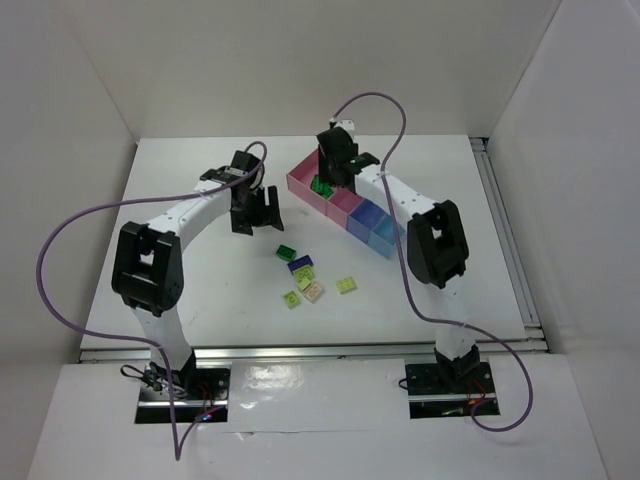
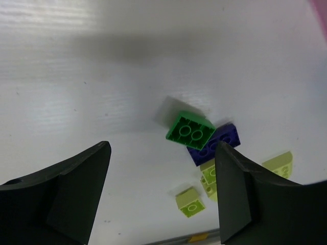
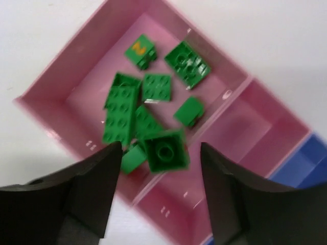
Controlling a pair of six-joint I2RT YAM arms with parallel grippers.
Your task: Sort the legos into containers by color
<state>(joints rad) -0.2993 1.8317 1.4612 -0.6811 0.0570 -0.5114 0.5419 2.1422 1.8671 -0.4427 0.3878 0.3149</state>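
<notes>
Left gripper (image 2: 162,153) spread, above table (image 1: 220,290) | green brick (image 2: 190,128) against purple brick (image 2: 217,143), yellow-green bricks (image 2: 190,200) near | right gripper (image 3: 158,148) spread over large pink bin (image 3: 61,76) | green legos (image 3: 122,115) inside, one blurred between the fingers, untouched.

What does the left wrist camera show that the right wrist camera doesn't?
Only the left wrist view: a dark green studded plastic brick lying loose next to a dark blue-purple brick, with pale yellow-green bricks nearby. Only the right wrist view: the larger pink rectangular plastic bin holding several dark green bricks, the empty smaller pink bin, and a corner of the violet-blue bin. Both: white tabletop and open black fingers, the left gripper in one, the right gripper in the other.
</notes>
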